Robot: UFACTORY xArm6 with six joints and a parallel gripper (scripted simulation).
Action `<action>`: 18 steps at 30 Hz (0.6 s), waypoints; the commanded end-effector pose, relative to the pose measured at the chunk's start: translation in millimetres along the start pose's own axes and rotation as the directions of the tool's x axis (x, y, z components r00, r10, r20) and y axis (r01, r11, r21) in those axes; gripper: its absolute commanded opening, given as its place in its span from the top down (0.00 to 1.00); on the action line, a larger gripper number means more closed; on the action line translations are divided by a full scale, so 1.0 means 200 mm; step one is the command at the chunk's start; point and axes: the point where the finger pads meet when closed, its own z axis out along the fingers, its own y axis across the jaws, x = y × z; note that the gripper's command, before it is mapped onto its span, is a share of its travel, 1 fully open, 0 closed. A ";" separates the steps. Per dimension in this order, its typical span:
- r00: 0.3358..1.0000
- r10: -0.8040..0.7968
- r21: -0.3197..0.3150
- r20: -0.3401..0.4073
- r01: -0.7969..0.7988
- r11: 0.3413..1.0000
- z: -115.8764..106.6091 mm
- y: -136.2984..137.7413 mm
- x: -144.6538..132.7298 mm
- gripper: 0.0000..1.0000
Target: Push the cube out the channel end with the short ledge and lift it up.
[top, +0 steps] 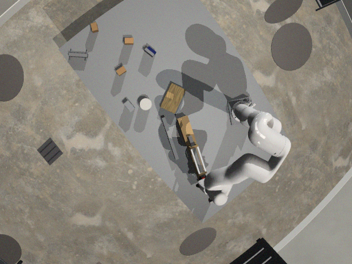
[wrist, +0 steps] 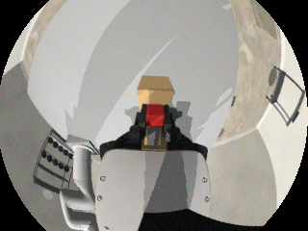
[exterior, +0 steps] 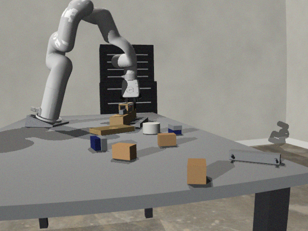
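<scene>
Claw state: my claw [wrist: 154, 130] is pinched on the red cube [wrist: 154, 115], which sits between the fingertips just past the near end of the channel [top: 198, 159], at the table edge nearest my wrist.

1. I judge the step in hand to be the lift. The cube is out of the channel but low, about level with the channel's top in the exterior view.
2. Keep the squeeze steady. Loosening it during the rise would drop the cube onto the ledge or off the table [exterior: 224, 149].
3. Raise straight up, away from the tan end frame [wrist: 156, 91], so the fingers do not catch it.
4. Stay beyond the end; do not drift back over the channel.

Limits of view:
- The ledge and raised lip are too small to make out, so I cannot confirm from the pictures which end this is.
- In the top view my forearm [top: 241, 170] covers the claw; only a speck of red shows.
- In the exterior view the cube is hidden behind the channel [exterior: 126, 107].
- Height above the table cannot be read.
</scene>
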 end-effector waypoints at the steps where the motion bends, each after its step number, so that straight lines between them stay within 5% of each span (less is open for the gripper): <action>1: 1.000 0.000 -0.002 -0.003 0.000 1.000 -0.01 0.01 0.00 1.00; 18: 1.000 0.000 -0.002 -0.003 0.000 1.000 -0.39 0.00 0.00 1.00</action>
